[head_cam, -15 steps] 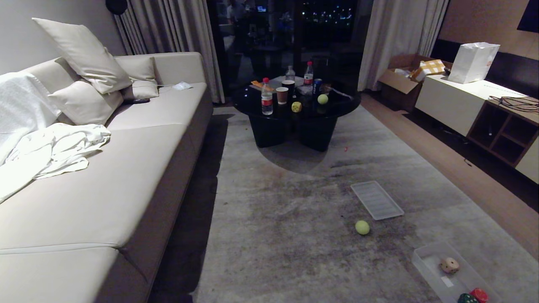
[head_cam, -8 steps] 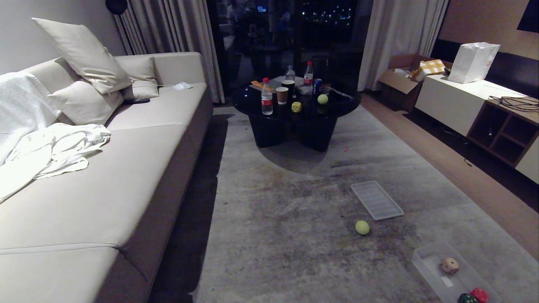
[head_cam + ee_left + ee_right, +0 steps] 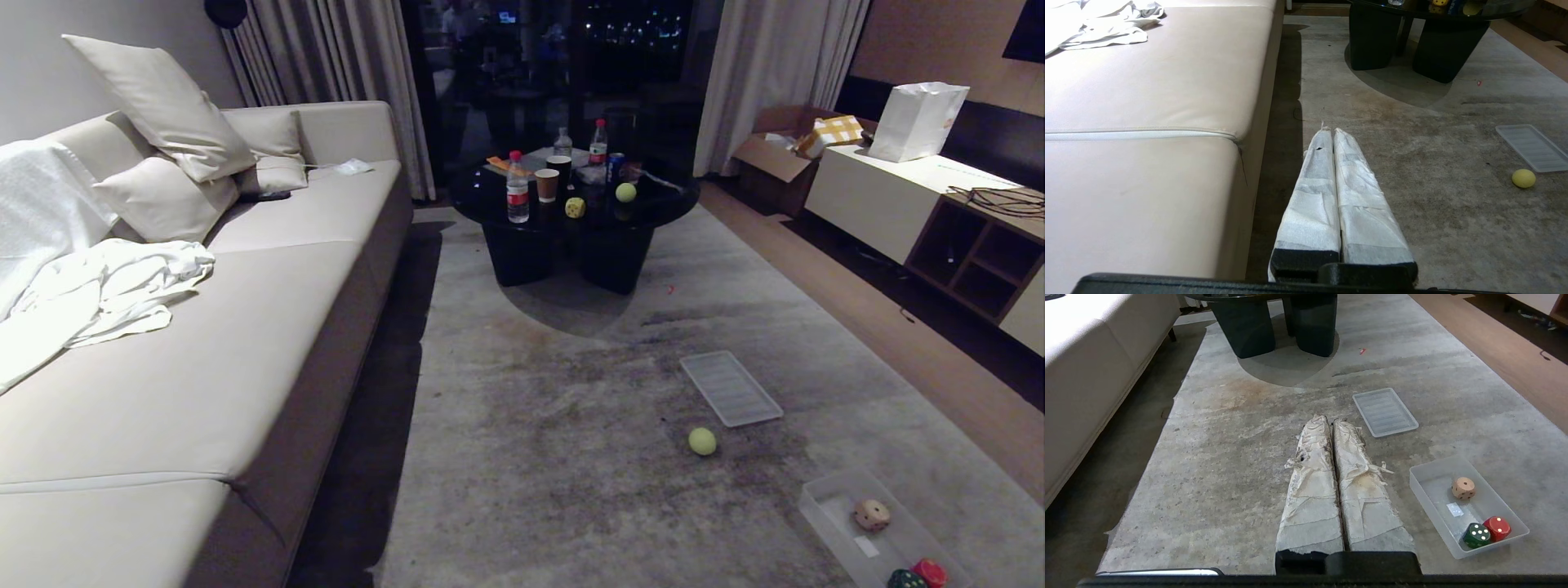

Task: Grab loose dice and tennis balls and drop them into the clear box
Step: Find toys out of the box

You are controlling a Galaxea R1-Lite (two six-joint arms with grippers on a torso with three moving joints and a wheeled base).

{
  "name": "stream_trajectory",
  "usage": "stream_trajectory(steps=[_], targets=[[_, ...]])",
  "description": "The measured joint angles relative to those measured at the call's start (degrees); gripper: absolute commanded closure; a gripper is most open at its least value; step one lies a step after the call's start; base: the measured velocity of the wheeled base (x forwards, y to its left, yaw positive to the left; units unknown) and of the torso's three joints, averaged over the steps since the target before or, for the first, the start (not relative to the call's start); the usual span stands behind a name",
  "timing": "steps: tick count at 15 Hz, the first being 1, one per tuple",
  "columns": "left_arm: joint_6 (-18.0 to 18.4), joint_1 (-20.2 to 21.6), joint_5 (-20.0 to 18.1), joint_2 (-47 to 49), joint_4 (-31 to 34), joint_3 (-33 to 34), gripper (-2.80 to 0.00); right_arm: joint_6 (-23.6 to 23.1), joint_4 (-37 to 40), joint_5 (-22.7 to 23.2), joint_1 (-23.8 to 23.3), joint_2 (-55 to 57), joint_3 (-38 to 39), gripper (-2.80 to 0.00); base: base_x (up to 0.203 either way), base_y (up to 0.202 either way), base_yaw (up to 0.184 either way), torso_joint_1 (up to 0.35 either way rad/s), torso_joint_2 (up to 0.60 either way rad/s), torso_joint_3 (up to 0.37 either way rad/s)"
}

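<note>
clear box (image 3: pixel 1453 535) beside closed right hand (image 3: pixel 1332 422)

No legible text, brand or number anywhere. Red labels on bottles (image 3: pixel 518 190) too small to read. Only pips on dice (image 3: pixel 1463 488).

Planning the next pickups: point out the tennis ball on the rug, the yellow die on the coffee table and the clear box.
tennis ball on the rug (image 3: pixel 702 441), head view, centre of ball
yellow die (image 3: pixel 575 207), head view, front face
clear box (image 3: pixel 1425 497), right wrist view, left wall
</note>
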Motion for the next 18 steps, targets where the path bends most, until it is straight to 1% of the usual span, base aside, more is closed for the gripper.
stream_trajectory(steps=[18], targets=[[0.1, 0.0, -0.1, 0.0, 0.0, 0.0, 0.00, 0.1, 0.0, 0.0, 0.0, 0.0, 0.0, 0.00, 0.000, 0.000, 0.000, 0.000, 0.00, 0.000]])
